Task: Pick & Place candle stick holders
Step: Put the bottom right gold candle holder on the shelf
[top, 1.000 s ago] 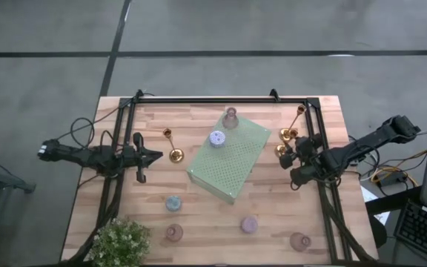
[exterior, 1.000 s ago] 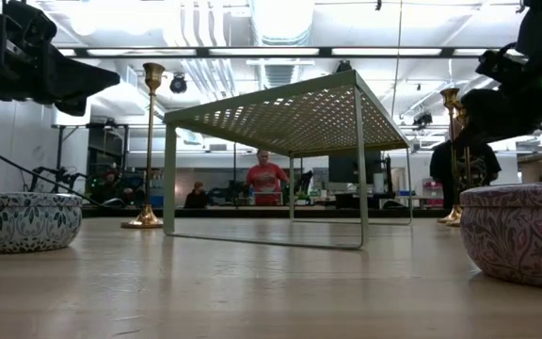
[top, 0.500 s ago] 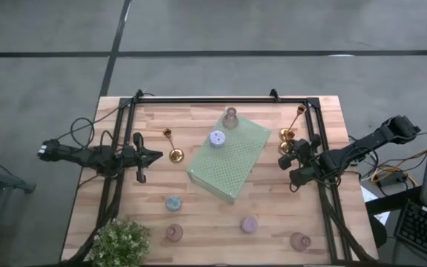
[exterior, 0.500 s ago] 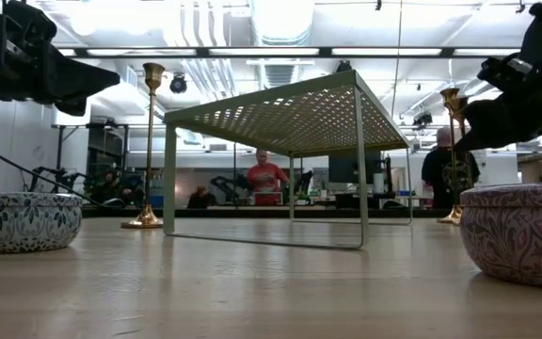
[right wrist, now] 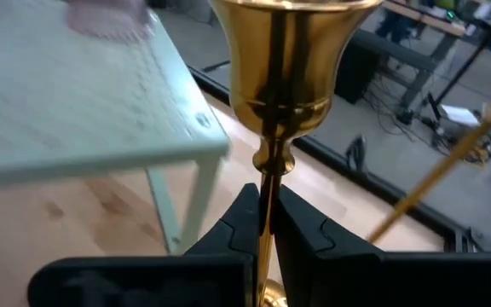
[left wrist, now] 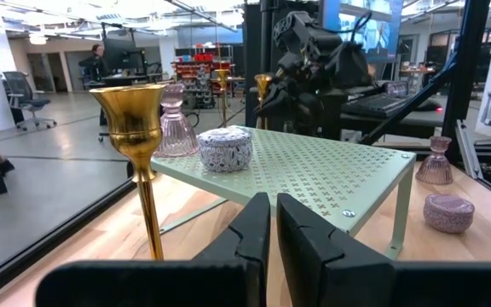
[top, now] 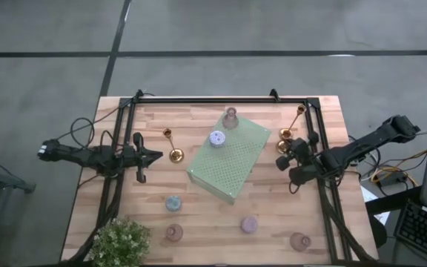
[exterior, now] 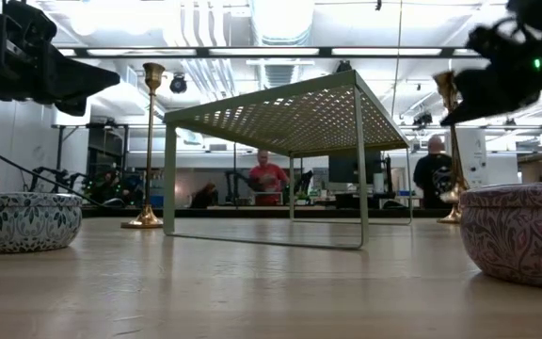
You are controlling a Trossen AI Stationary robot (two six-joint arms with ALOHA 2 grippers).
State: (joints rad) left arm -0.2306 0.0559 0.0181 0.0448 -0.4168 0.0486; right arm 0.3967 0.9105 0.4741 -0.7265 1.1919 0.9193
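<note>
The right gripper [right wrist: 263,223] has its jaws clenched on a gold candlestick [right wrist: 275,60] beside the green rack [top: 227,157]. I think it is picking it up. Next it should lift and set it down upright. The left gripper [left wrist: 273,223] waits, jaws closed.

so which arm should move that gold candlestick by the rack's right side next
The right: its pincer is already shut on that gold candlestick beside the green rack. The left pincer sits across the table, shut on nothing.

The worktop [top: 199,200] is being viewed from overhead, level at its surface, and closely from both wrists.
</note>
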